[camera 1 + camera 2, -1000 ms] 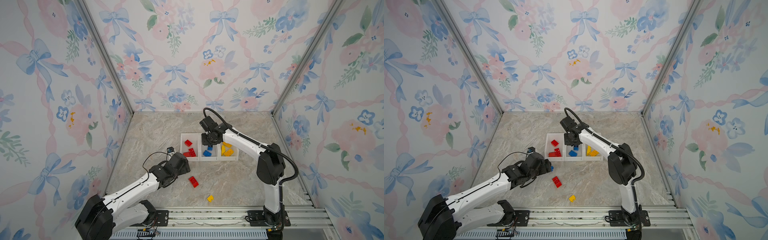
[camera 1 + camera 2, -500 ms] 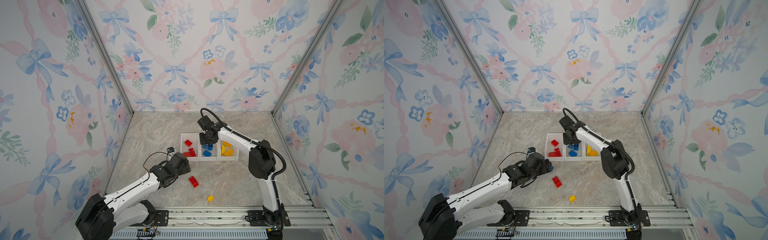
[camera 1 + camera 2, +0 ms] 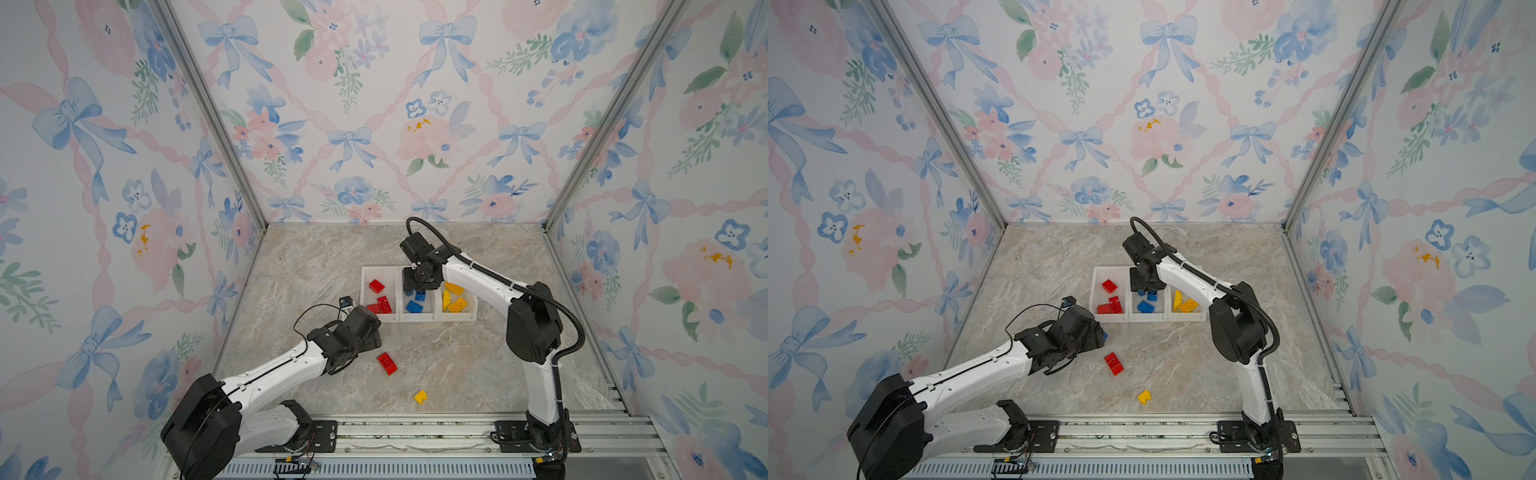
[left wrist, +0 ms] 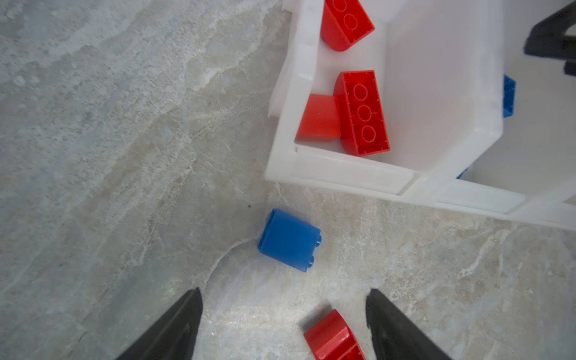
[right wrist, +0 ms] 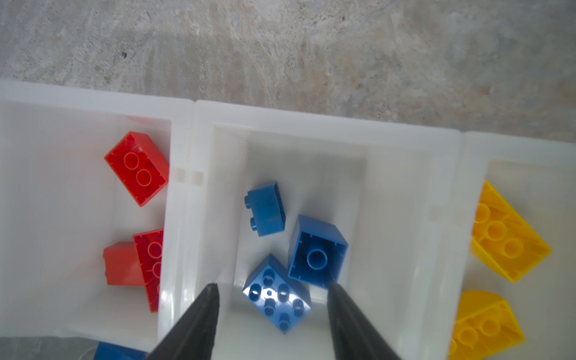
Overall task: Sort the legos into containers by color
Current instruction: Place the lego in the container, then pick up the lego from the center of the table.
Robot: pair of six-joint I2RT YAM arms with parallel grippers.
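Note:
Three white containers point(image 3: 417, 319) stand joined in a row. The left one holds red legos point(image 5: 137, 168), the middle one blue legos point(image 5: 318, 251), the right one yellow legos point(image 5: 508, 233). My right gripper point(image 5: 272, 285) hangs open over the middle bin, above a studded blue brick point(image 5: 277, 308) that touches neither finger. Above the table, my left gripper point(image 4: 284, 293) is open. A loose blue brick point(image 4: 288, 240) lies just ahead of it, close to the red bin's corner, and a red brick point(image 4: 332, 338) lies to the front right of its fingers. A yellow brick point(image 3: 420, 397) lies near the front.
Floral walls close in the marble table on three sides. A metal rail point(image 3: 415, 432) with both arm bases runs along the front. The right arm's black elbow point(image 3: 534, 328) rises to the right of the bins. A thin black cable point(image 3: 311, 311) loops over the left wrist.
The right gripper has stayed over the middle bin and its jaws have parted. The left arm has barely moved.

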